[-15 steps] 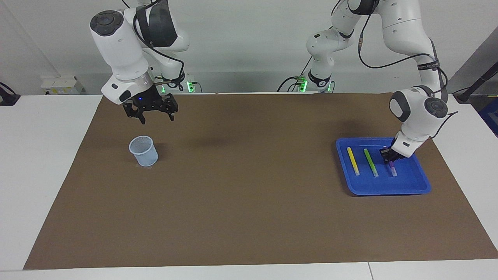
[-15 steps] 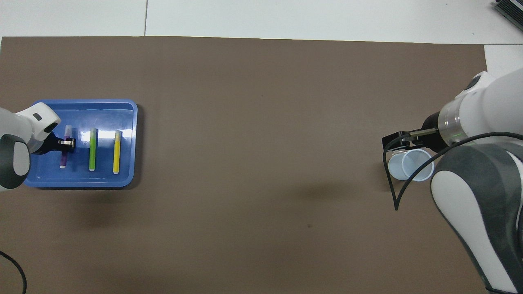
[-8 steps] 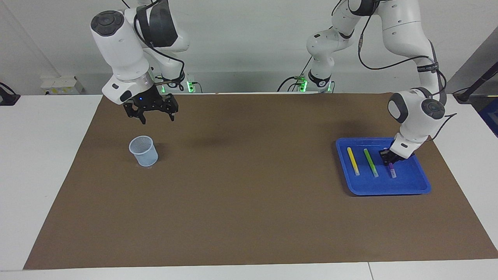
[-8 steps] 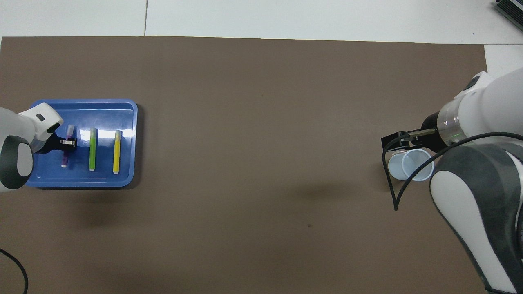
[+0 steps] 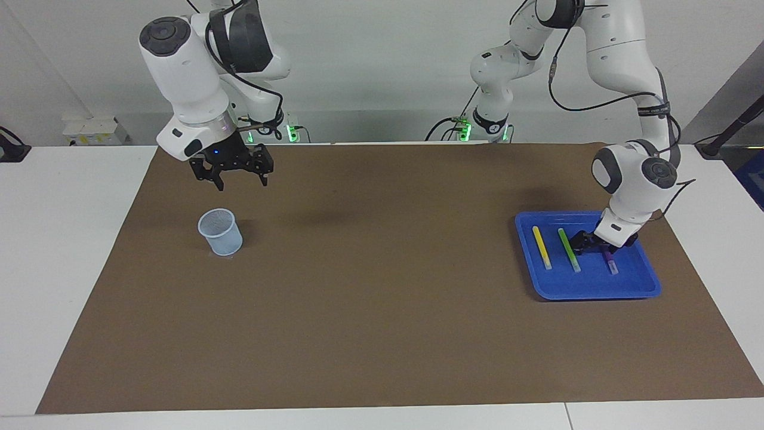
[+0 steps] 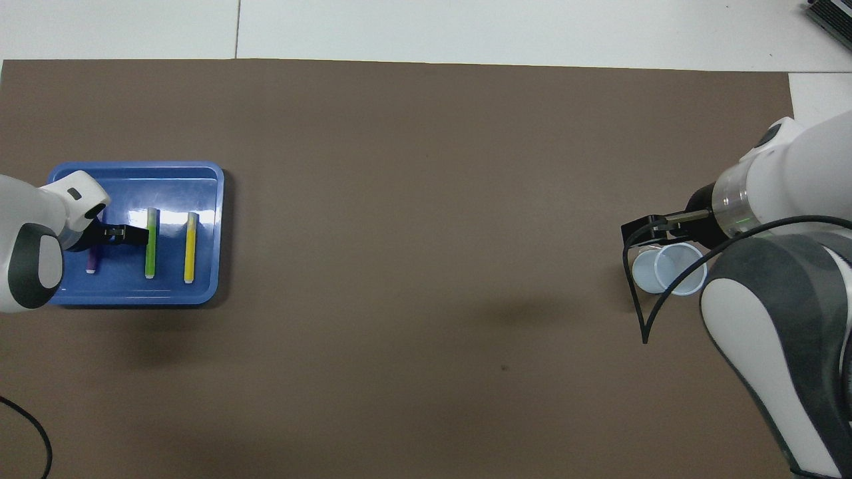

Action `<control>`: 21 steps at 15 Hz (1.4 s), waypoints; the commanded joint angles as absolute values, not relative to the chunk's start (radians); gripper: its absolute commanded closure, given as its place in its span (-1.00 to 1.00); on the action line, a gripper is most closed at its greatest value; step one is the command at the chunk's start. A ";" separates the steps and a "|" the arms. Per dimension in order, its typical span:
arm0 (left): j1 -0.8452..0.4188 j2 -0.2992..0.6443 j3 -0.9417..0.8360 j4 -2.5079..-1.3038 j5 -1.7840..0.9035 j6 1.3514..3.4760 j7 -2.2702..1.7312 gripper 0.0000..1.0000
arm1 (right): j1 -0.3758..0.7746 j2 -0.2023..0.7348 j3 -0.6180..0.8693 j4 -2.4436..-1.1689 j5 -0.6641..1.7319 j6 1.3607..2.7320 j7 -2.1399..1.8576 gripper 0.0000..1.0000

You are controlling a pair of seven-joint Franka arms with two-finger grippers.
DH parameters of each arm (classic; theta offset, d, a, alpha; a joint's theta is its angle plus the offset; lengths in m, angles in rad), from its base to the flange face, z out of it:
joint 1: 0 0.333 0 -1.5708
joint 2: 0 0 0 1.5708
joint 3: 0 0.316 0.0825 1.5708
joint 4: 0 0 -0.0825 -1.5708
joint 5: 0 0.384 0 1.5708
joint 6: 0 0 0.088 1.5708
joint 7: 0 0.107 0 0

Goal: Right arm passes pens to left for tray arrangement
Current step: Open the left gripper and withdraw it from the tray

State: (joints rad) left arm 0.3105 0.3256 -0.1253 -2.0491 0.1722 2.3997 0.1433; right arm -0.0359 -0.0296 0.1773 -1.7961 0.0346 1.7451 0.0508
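The blue tray (image 5: 588,289) (image 6: 133,293) lies toward the left arm's end of the table. In it the yellow pen (image 5: 542,246) (image 6: 190,246), the green pen (image 5: 568,249) (image 6: 151,243) and the purple pen (image 5: 610,261) (image 6: 91,261) lie side by side. My left gripper (image 5: 592,246) (image 6: 120,234) hangs low over the tray, open, between the green and purple pens, and it hides the purple pen's end nearer the robots. My right gripper (image 5: 242,182) waits open in the air at the other end of the table, holding nothing.
A small translucent pale-blue cup (image 5: 221,232) (image 6: 669,268) stands upright on the brown mat (image 5: 382,310) toward the right arm's end. The right arm's black cable (image 6: 632,293) loops over it in the overhead view.
My left gripper has opened and let go of the purple pen, which now lies in the tray a little closer to the left arm's end. The right arm has not moved.
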 commanded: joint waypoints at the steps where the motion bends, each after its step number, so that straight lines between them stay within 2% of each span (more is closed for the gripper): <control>1: 0.324 0.341 -0.133 -2.045 0.187 2.415 0.144 -1.00 | -0.051 -0.035 0.181 -1.801 0.026 1.741 0.044 -1.00; 5: 0.324 0.341 -0.133 -2.017 0.186 2.384 0.146 -1.00 | -0.072 -0.040 0.178 -1.790 0.025 1.759 0.046 -1.00; 10: 0.307 0.324 -0.141 -1.778 0.173 2.022 0.149 -1.00 | -0.120 -0.028 0.173 -1.759 0.015 1.764 0.038 -1.00; 17: 0.301 0.149 -0.149 -1.743 0.075 1.849 0.141 -1.00 | -0.123 -0.028 0.175 -1.759 0.011 1.758 0.038 -1.00; 21: 0.265 0.124 -0.156 -1.639 0.072 1.712 0.115 -1.00 | -0.120 -0.029 0.175 -1.759 0.011 1.755 0.038 -1.00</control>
State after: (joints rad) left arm 0.2892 0.1292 -0.1613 -1.6933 0.0844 1.7826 0.1373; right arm -0.1119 -0.0306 0.1653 -1.7683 0.0346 1.7653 0.0504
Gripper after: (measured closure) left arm 0.000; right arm 0.000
